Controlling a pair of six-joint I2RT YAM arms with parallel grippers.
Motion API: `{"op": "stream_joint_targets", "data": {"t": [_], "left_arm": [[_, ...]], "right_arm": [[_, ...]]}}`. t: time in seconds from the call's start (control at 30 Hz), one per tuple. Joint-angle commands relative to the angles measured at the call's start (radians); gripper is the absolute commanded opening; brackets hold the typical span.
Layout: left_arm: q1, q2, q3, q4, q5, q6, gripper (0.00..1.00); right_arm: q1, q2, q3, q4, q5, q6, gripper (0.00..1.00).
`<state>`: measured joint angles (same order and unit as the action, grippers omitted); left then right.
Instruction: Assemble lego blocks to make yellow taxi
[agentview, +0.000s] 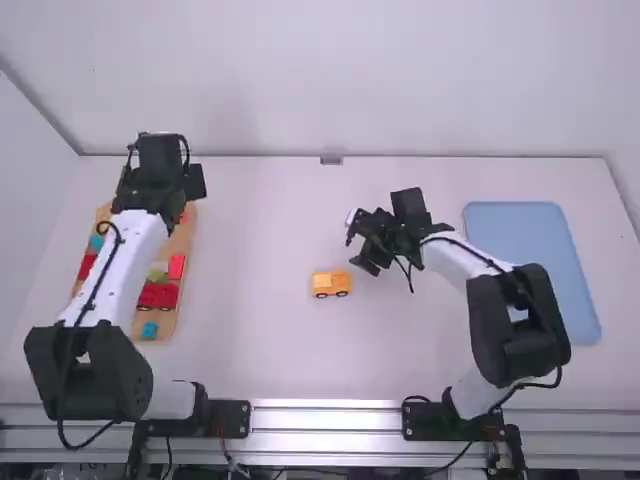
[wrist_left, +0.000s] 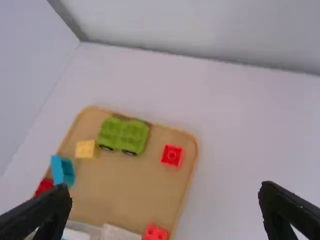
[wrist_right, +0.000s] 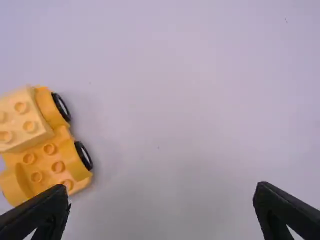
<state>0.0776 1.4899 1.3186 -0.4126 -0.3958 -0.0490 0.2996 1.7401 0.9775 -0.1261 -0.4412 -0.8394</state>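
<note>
My right gripper (agentview: 366, 243) is low over the table, just right of and beyond the orange-yellow car (agentview: 331, 284). In the right wrist view my right gripper (wrist_right: 161, 207) is open; the car base (wrist_right: 47, 162) lies off to one side, a pale yellow block (wrist_right: 22, 120) on it. Over the far part of the wooden tray (agentview: 182, 240) is my left gripper (agentview: 160, 155). In the left wrist view my left gripper (wrist_left: 165, 207) stands open above the tray (wrist_left: 135, 185), where a small pale yellow block (wrist_left: 86, 149) lies beside a green car base (wrist_left: 123, 135).
Red blocks (wrist_left: 172, 155) and a blue block (wrist_left: 62, 170) share the tray. Another red car base (agentview: 157, 296) sits near its closer end. A light blue tray (agentview: 545, 250) lies at the right side of the table, partly behind the right arm.
</note>
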Motion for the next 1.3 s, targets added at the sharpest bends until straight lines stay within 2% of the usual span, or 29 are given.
{"op": "stream_joint_targets", "data": {"t": [0.0, 0.17, 0.37, 0.47, 0.6, 0.7, 0.83, 0.93, 1.27], "left_arm": [[0.018, -0.031, 0.098, -0.03, 0.038, 0.059, 0.99], [0.087, -0.018, 0.232, -0.117, 0.146, 0.094, 0.99], [0.229, 0.107, 0.422, -0.269, 0.23, 0.068, 0.95], [0.304, 0.267, 0.585, -0.407, 0.229, 0.064, 0.99], [0.346, 0.392, 0.721, -0.526, 0.27, 0.065, 0.99], [0.391, 0.545, 0.883, -0.66, 0.286, 0.069, 0.99], [0.429, 0.67, 0.996, -0.741, 0.276, 0.068, 0.99], [0.462, 0.76, 1.051, -0.75, 0.279, 0.064, 1.0], [0.507, 0.896, 1.055, -0.714, 0.342, 0.011, 0.98]], "right_arm": [[0.012, -0.021, 0.022, 0.005, -0.003, 0.006, 0.99], [0.016, -0.021, 0.022, 0.014, -0.006, 0.006, 0.99], [0.036, -0.021, 0.022, 0.016, -0.005, 0.005, 0.98], [0.037, -0.021, 0.022, 0.023, -0.006, 0.005, 0.98], [0.044, -0.021, 0.022, 0.031, -0.006, 0.006, 0.99], [0.04, -0.021, 0.022, 0.041, -0.006, 0.006, 0.99], [0.043, -0.021, 0.022, 0.042, -0.006, 0.006, 0.98], [0.04, -0.021, 0.022, 0.042, -0.006, 0.006, 0.99], [0.049, -0.021, 0.022, 0.043, -0.006, 0.006, 0.99]]}}
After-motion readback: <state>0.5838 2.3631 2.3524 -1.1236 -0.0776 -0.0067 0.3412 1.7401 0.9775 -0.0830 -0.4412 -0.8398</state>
